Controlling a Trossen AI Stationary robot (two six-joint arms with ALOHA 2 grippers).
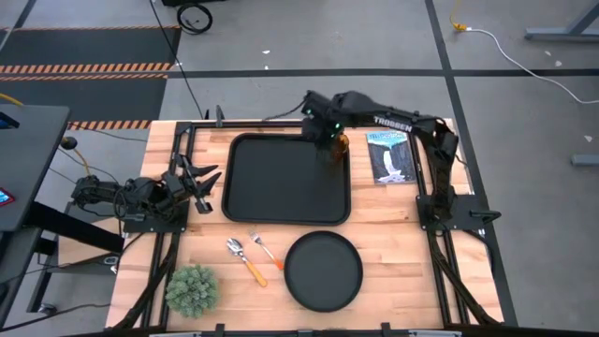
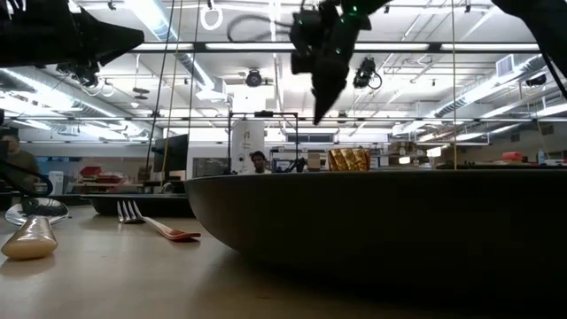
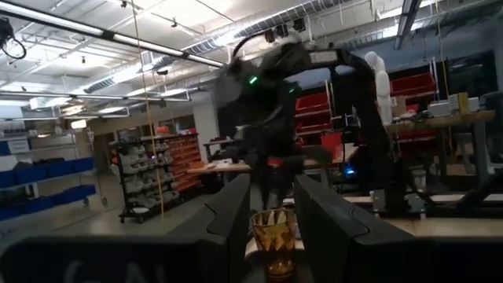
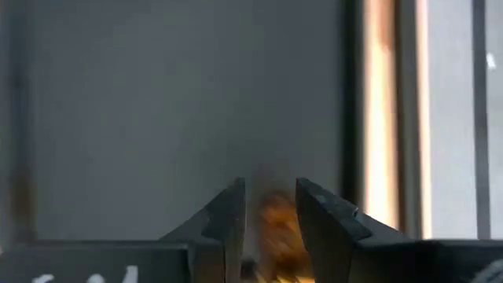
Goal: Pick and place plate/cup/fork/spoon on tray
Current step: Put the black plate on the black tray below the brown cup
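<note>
The right tool (image 1: 329,142) hangs above the cup (image 1: 343,142), which stands upright at the tray's (image 1: 281,183) far right corner, its fingers slightly parted and gripping nothing, while the left tool (image 1: 201,180) waits open beside the tray.

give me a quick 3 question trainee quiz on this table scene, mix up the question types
1. True or false: the plate is on the tray.
2. Which arm's end effector is above the cup? A) left B) right
3. Fill in: the fork and spoon lie on the table between the plant and the ____.

Key
1. False. It sits on the wooden table, outside the tray.
2. B. The right end effector is over the tray's corner by the cup; the left end effector waits beside the tray.
3. plate
</note>
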